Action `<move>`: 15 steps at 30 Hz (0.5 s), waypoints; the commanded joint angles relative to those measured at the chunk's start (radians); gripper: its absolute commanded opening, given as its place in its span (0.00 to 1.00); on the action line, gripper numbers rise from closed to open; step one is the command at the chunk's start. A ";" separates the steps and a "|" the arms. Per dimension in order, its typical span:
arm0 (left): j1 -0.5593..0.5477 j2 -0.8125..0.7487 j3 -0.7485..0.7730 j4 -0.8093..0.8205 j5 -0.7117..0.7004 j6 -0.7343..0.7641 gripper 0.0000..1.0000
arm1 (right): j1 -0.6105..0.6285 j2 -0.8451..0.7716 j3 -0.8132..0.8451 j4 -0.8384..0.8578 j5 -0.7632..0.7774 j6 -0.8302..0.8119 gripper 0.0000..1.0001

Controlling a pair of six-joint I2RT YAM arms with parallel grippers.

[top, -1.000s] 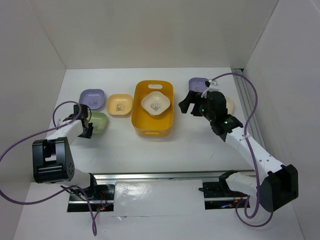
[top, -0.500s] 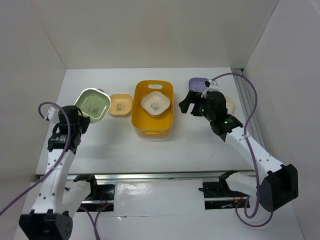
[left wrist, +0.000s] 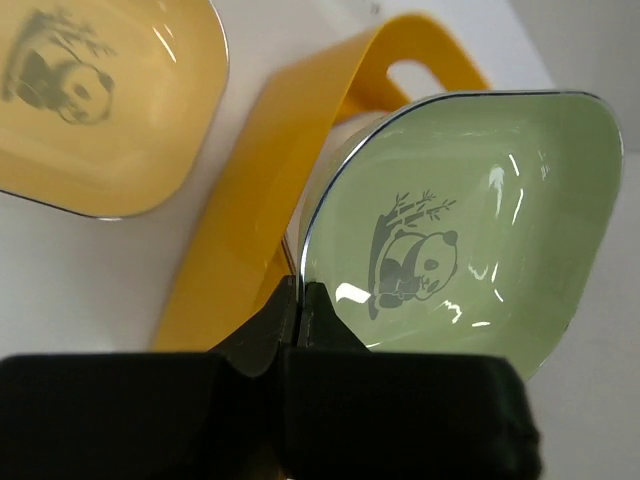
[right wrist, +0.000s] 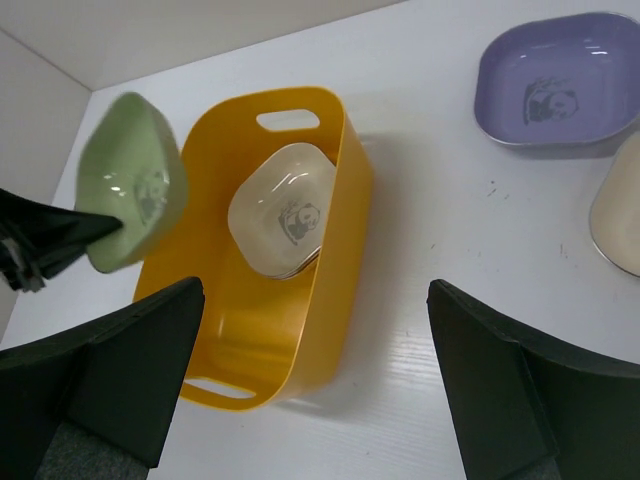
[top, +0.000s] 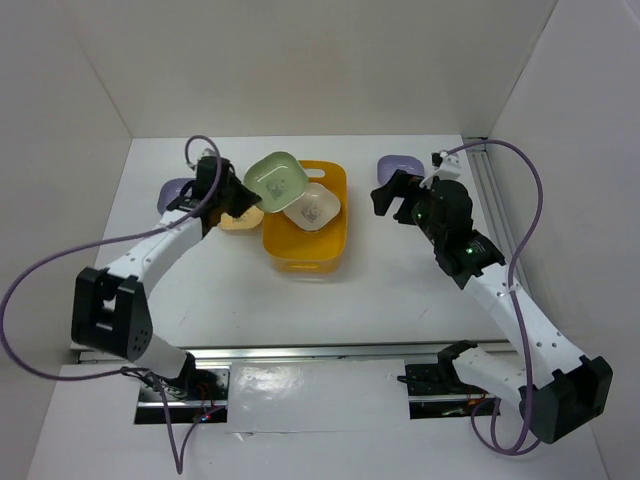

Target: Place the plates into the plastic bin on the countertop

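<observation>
Pale green rounded-square plate [top: 275, 178] with panda print: was pinched at its rim by the left gripper [top: 248, 197], tilted over the far-left corner of the large yellow-orange plastic bin [top: 300, 255], mid-way along the white counter [top: 230, 290]. Right gripper [top: 392, 195] hung spread, empty. Step: delivery. Next move likely required lowering inside, then release.

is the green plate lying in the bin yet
No, the left hand holds the green plate tilted above the bin; only a cream plate lies inside.
</observation>
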 commanded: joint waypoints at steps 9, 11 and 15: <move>-0.174 0.245 0.219 -0.059 -0.125 -0.224 0.00 | -0.033 -0.031 0.044 -0.079 0.049 -0.024 1.00; -0.187 0.301 0.265 -0.097 -0.148 -0.233 0.00 | -0.045 -0.031 0.031 -0.079 0.049 -0.024 1.00; -0.196 0.370 0.287 -0.134 -0.148 -0.292 0.00 | -0.054 -0.022 0.022 -0.070 0.038 -0.024 1.00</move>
